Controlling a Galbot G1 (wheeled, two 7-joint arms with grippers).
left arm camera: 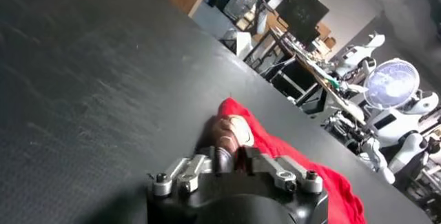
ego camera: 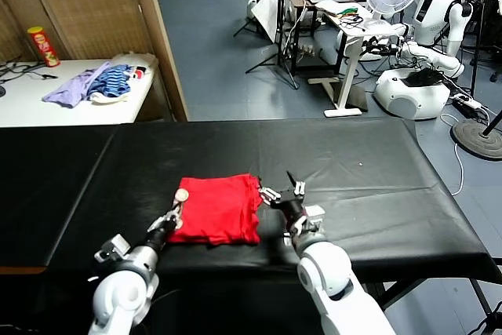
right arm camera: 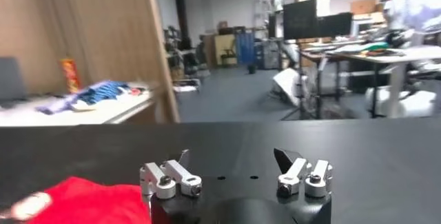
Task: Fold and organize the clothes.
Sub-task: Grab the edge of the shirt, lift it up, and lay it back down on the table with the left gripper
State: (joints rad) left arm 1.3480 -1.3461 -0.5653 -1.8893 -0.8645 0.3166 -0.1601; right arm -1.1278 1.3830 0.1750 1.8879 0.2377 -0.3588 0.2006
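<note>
A folded red T-shirt [ego camera: 216, 209] is seen lying near the front edge of a black surface [ego camera: 353, 186]. Its left edge is pinched by the closed left hand [ego camera: 176, 211], while the right hand [ego camera: 284, 191] is held wide open just beside its right edge. A folding step appears to be in hand; next, a steady lift of the gripped edge is likely called for.

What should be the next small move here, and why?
Probably the right hand should close on the near right edge of the red T-shirt. The shirt lies already folded into a small rectangle on the black table. The left hand is shut on its left edge, while the right hand is open just beside the right edge, holding nothing.
</note>
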